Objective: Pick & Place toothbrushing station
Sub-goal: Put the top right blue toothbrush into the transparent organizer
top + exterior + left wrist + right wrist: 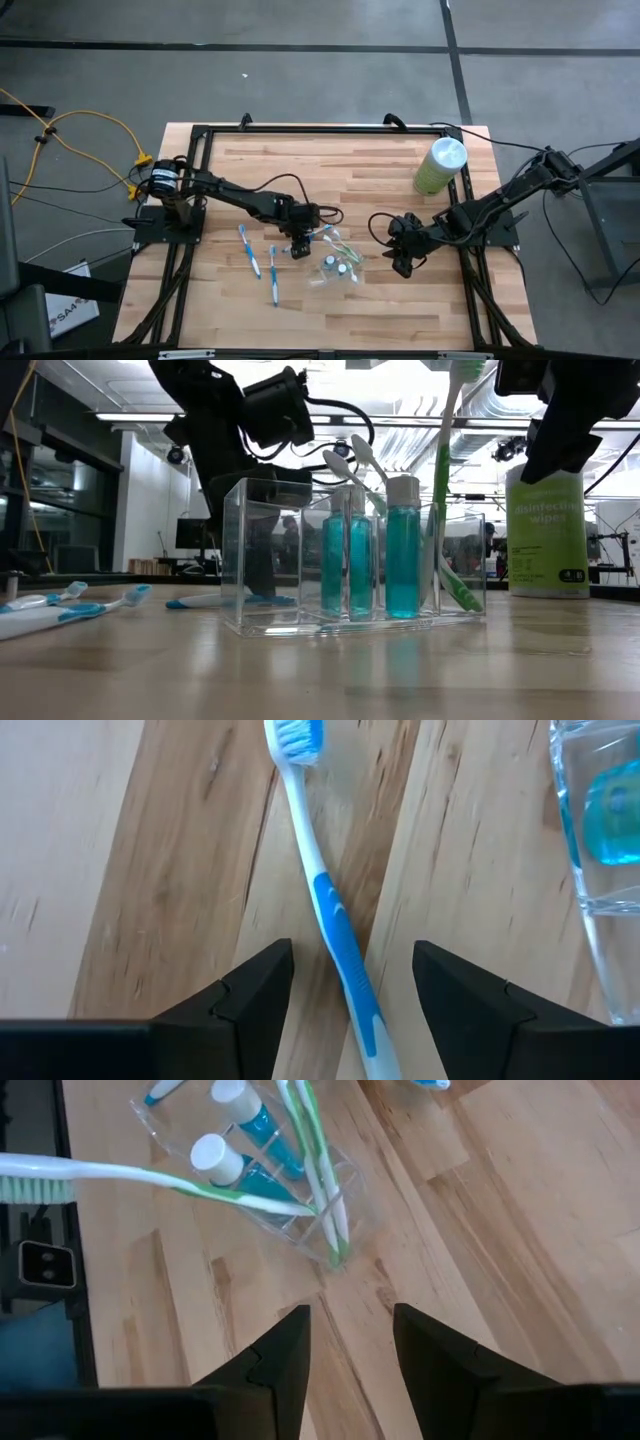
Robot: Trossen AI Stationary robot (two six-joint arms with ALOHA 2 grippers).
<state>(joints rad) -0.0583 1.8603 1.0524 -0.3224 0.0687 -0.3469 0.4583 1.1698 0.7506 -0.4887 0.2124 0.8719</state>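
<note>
The toothbrushing station is a clear plastic tray standing on the table, also in the low view. It holds teal bottles and green toothbrushes that stand leaning in it. My left gripper is open just left of the tray, its fingers on either side of the handle of a blue toothbrush that lies flat on the table; I see no touch. My right gripper is open and empty to the right of the tray.
Two more blue toothbrushes lie on the table left of the tray. A tall pale-green wipes cylinder stands at the far right. Black frame rails run along the table's edges.
</note>
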